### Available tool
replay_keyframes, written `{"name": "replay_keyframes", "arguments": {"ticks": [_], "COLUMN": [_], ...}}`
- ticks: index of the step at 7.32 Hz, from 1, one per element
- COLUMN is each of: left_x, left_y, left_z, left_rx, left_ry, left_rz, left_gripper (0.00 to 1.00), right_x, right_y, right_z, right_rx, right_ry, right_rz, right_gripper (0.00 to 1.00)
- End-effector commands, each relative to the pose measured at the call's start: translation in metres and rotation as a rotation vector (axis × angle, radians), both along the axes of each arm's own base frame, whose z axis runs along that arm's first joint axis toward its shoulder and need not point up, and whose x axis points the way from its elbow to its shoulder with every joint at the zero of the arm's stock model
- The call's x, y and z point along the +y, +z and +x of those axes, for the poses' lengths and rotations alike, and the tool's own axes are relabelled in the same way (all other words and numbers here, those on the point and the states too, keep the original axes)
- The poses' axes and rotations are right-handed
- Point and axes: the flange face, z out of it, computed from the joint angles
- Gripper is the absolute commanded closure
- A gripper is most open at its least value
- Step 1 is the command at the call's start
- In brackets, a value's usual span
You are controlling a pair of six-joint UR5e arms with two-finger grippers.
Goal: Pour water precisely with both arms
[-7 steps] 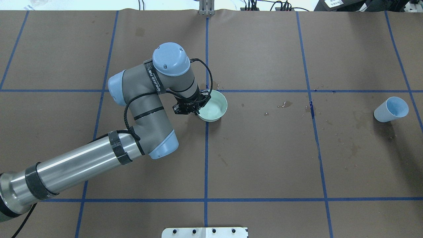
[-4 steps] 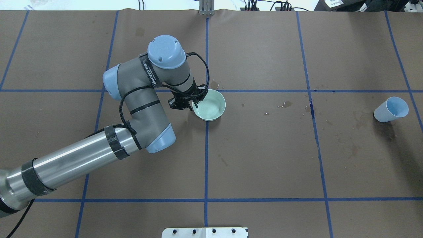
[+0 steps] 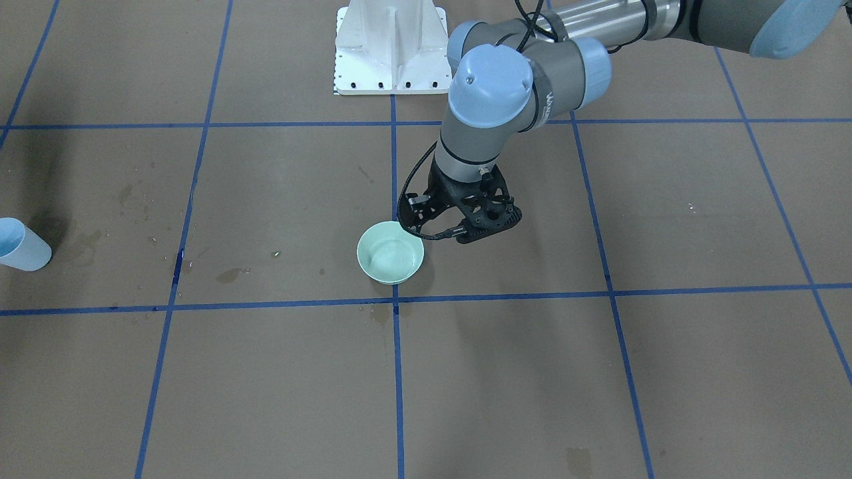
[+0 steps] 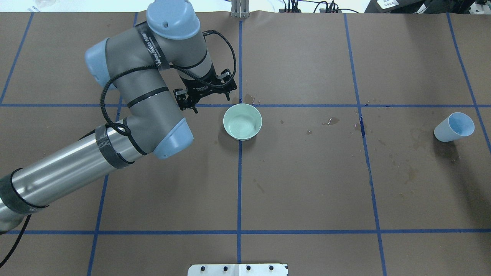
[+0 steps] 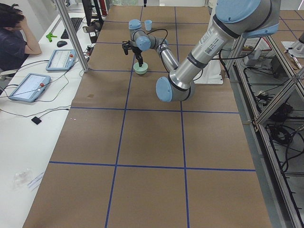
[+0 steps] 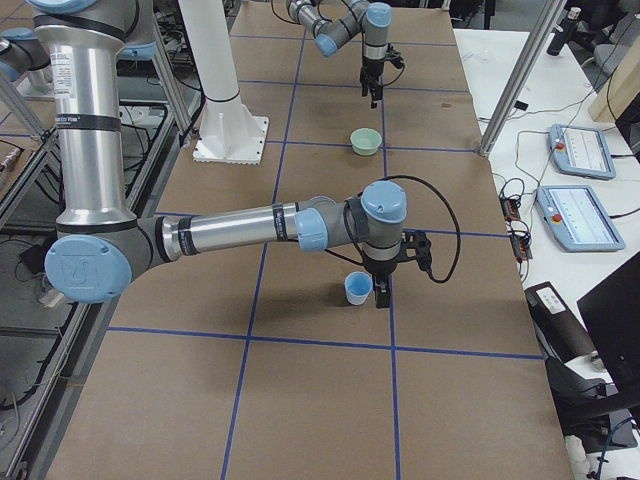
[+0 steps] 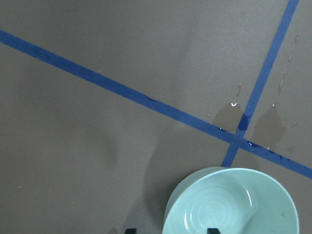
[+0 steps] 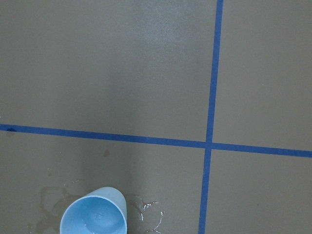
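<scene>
Near the middle of the top view, we see water (image 7: 214, 214) in the green bowl (image 4: 254, 114); the left gripper (image 4: 209, 100) hangs beside it, spread open and empty. The right gripper (image 6: 380, 296) is by the blue cup (image 6: 356, 288); it is empty, but we cannot tell whether it is open or closed.

Place: a robotics lab.
Arms: left arm (image 4: 69, 174) and right arm (image 6: 230, 228), both industrial.
Pedestal: white pedestal (image 3: 391, 46) at the table's edge.
Table: brown paper (image 4: 307, 184) gridded with blue tape (image 4: 239, 191).
Side desks: teach pendants (image 5: 28, 87), keyboard (image 5: 74, 23), a seated person (image 5: 14, 40).
Frame: aluminium posts (image 5: 72, 35) beside the table.
</scene>
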Motion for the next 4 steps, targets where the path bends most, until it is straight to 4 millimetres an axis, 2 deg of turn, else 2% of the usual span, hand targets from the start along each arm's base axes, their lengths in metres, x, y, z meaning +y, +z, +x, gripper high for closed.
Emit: {"name": "replay_keyframes", "arguments": {"ticks": [1,2,3,4], "left_x": [0.004,0.005,0.009,0.010], "left_y": [-0.016,-0.017,-0.019,-0.019], "left_z": [-0.031,-0.033,-0.037,-0.039], "left_rx": [-0.019,-0.017,-0.009,-0.009], "left_ry": [0.009,0.006,0.002,0.000], "left_rz": [0.022,0.026,0.028,0.029], "left_gripper": [0.00,0.00,0.00,0.00], "right_x": [0.057,0.076,0.109,0.148], "right_y": [-0.014,-0.011,0.003,0.028], "right_z": [0.003,0.001,-0.003,-0.005], "right_rx": [0.081,0.061,0.040,0.054], "right_ry": [0.006,0.093,0.221,0.295], "right_rz": [0.035,-0.012,0.063,0.066], "right_gripper": [0.01,0.01,0.00,0.00]}}
